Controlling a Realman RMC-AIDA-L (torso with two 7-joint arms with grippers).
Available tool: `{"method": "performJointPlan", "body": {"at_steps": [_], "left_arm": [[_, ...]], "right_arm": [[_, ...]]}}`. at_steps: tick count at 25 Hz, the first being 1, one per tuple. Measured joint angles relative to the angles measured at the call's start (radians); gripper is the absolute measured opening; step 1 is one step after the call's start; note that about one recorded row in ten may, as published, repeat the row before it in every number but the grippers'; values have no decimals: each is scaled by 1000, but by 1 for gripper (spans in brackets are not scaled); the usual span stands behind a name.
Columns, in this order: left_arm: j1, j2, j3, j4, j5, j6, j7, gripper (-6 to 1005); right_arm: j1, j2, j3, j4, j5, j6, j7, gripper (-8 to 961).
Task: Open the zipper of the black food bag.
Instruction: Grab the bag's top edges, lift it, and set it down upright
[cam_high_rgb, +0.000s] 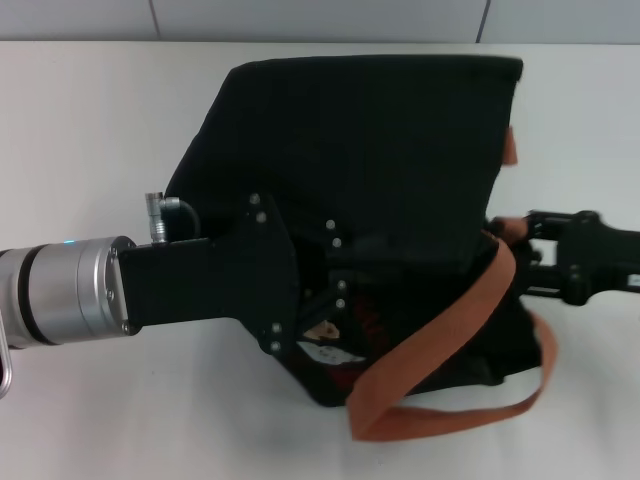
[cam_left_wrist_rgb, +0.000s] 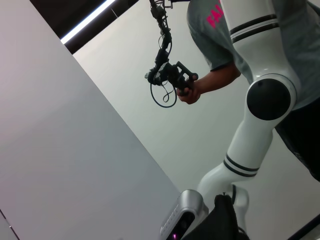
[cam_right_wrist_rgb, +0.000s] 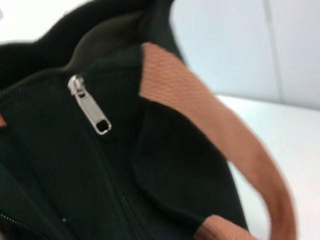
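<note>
The black food bag (cam_high_rgb: 380, 150) lies on the white table, its orange-brown handles (cam_high_rgb: 450, 330) trailing toward the front. My left gripper (cam_high_rgb: 335, 298) reaches in from the left and grips the bag's fabric above the table, by the cartoon patch (cam_high_rgb: 325, 335). My right gripper (cam_high_rgb: 503, 240) is at the bag's right side, beside a handle. In the right wrist view the zipper's black tape (cam_right_wrist_rgb: 117, 190) runs along the fabric, and its silver pull tab (cam_right_wrist_rgb: 89, 107) lies flat and free beside a handle strap (cam_right_wrist_rgb: 200, 105).
The white table (cam_high_rgb: 90, 150) surrounds the bag, with a wall behind it. The left wrist view looks away from the bag at a white robot arm (cam_left_wrist_rgb: 265, 100) and a person holding a device (cam_left_wrist_rgb: 172, 75).
</note>
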Motion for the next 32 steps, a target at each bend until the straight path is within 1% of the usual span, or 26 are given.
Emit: {"method": "performJointPlan", "body": {"at_steps": [1, 2, 3, 4, 5, 7, 10, 11, 12, 13, 14, 15, 17, 18, 19, 20, 21, 23, 26, 27, 28, 31, 32], "left_arm": [[0, 0, 1, 0, -2, 0, 0, 99], [-1, 0, 3, 0, -4, 0, 1, 99], [-2, 0, 3, 0, -4, 0, 1, 99], [-2, 0, 4, -1, -4, 0, 2, 99], [-2, 0, 4, -1, -4, 0, 2, 99], [-7, 0, 5, 0, -4, -1, 2, 98], [-11, 0, 7, 0, -4, -2, 2, 98], [-13, 0, 9, 0, -4, -2, 3, 98], [-19, 0, 18, 0, -6, -2, 3, 98], [-19, 0, 18, 0, -6, -2, 3, 98], [-23, 0, 32, 0, -12, -3, 4, 98], [-23, 0, 32, 0, -12, -3, 4, 98], [-24, 0, 47, 1, -24, -9, 5, 98], [-24, 0, 47, 1, -24, -9, 5, 99], [-24, 0, 48, 1, -26, -12, 5, 99], [-24, 0, 48, 1, -26, -12, 5, 99], [-22, 0, 48, 2, -27, -13, 8, 99], [-20, 0, 49, 1, -28, -14, 19, 99], [-22, 0, 50, 1, -28, -16, 19, 99], [-23, 0, 54, 1, -28, -19, 19, 99], [-23, 0, 54, 1, -28, -19, 19, 99], [-25, 0, 59, 0, -29, -21, 19, 98], [-26, 0, 60, 0, -29, -23, 19, 98]], "right_arm": [[-7, -3, 28, 4, 0, -10, -1, 665], [-20, -9, 62, 14, -2, -23, -3, 665], [-20, -9, 62, 14, -2, -23, -3, 665], [-34, -16, 74, 23, -4, -24, -3, 665], [-34, -16, 74, 23, -4, -24, -3, 665], [-56, -23, 76, 29, -5, -24, -9, 665], [-60, -23, 73, 29, -5, -23, -15, 666], [-59, -22, 68, 29, -9, -19, -17, 666], [-49, -12, 59, 29, -28, -2, -17, 666], [-49, -12, 59, 29, -28, -2, -17, 666], [-33, 3, 54, 25, -65, 10, -17, 666], [-33, 3, 54, 25, -65, 10, -17, 666], [-15, 16, 53, -4, -147, 4, -16, 665], [-15, 16, 53, -4, -147, 4, -16, 665], [-16, 15, 57, -26, -196, -8, -12, 665], [-16, 15, 57, -26, -196, -8, -12, 665], [-20, 10, 61, -34, -209, -16, -12, 666], [-45, -19, 94, -38, -211, -72, -12, 666], [-48, -23, 113, -40, -212, -86, -12, 666], [-54, -34, 161, -45, -215, -126, -13, 665], [-54, -34, 161, -45, -215, -126, -13, 665], [-64, -51, 220, -49, -216, -183, -19, 665], [-70, -62, 256, -56, -217, -220, -24, 665]]}}
